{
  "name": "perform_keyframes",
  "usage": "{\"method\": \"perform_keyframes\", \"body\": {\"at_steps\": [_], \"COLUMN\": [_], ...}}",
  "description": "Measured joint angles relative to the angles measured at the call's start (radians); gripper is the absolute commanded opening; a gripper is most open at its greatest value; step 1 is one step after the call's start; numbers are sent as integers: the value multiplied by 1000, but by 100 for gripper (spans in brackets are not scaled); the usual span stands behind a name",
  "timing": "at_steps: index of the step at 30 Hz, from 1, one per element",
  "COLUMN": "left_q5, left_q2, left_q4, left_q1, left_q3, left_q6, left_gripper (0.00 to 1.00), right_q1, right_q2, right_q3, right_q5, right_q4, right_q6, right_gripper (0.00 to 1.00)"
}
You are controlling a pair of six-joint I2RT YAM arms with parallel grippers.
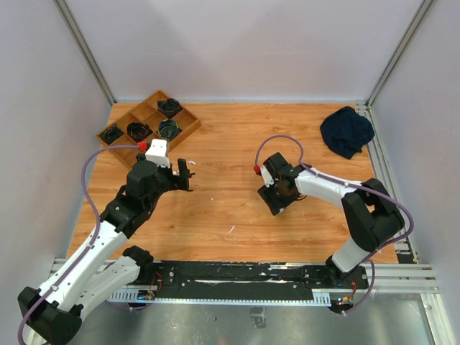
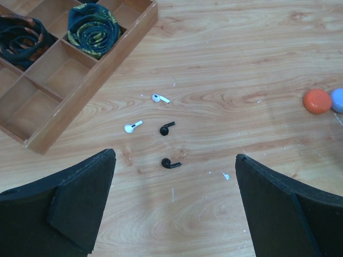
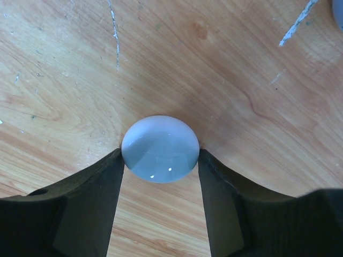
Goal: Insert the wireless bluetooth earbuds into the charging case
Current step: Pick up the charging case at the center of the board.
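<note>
Two white earbuds [image 2: 133,127] [image 2: 158,98] and two black earbuds [image 2: 167,128] [image 2: 170,163] lie loose on the wooden table in the left wrist view. My left gripper [image 2: 174,155] hangs wide open well above and short of them, holding nothing. A round, pale bluish-white charging case [image 3: 159,147] lies flat on the table. My right gripper [image 3: 161,153] has a fingertip touching it on each side. In the top view the right gripper [image 1: 277,203] points down at the table's middle right and hides that case.
An orange round case [image 2: 317,101] and a lavender one [image 2: 337,99] lie to the right of the earbuds. A wooden divider tray [image 1: 188,129] with rolled dark items stands at the back left. A dark blue cloth [image 1: 346,131] lies at the back right.
</note>
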Motion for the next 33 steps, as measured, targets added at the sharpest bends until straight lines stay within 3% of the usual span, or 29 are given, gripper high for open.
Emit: {"method": "perform_keyframes", "body": {"at_steps": [7, 19, 33], "left_q5": [44, 165, 380], "left_q2": [10, 26, 119], "left_q4": [2, 54, 198], "left_q1": [0, 1, 2], "left_q3": [0, -3, -34], "left_q6": [-41, -208, -359], "left_gripper": [99, 99, 96], "right_q1": [27, 85, 164], "right_q2": [0, -100, -308], "right_q3": [0, 0, -47], "right_q5": [18, 65, 45], "right_q4": [3, 45, 344], "right_q6": [27, 38, -11], "right_gripper": [47, 43, 43]}}
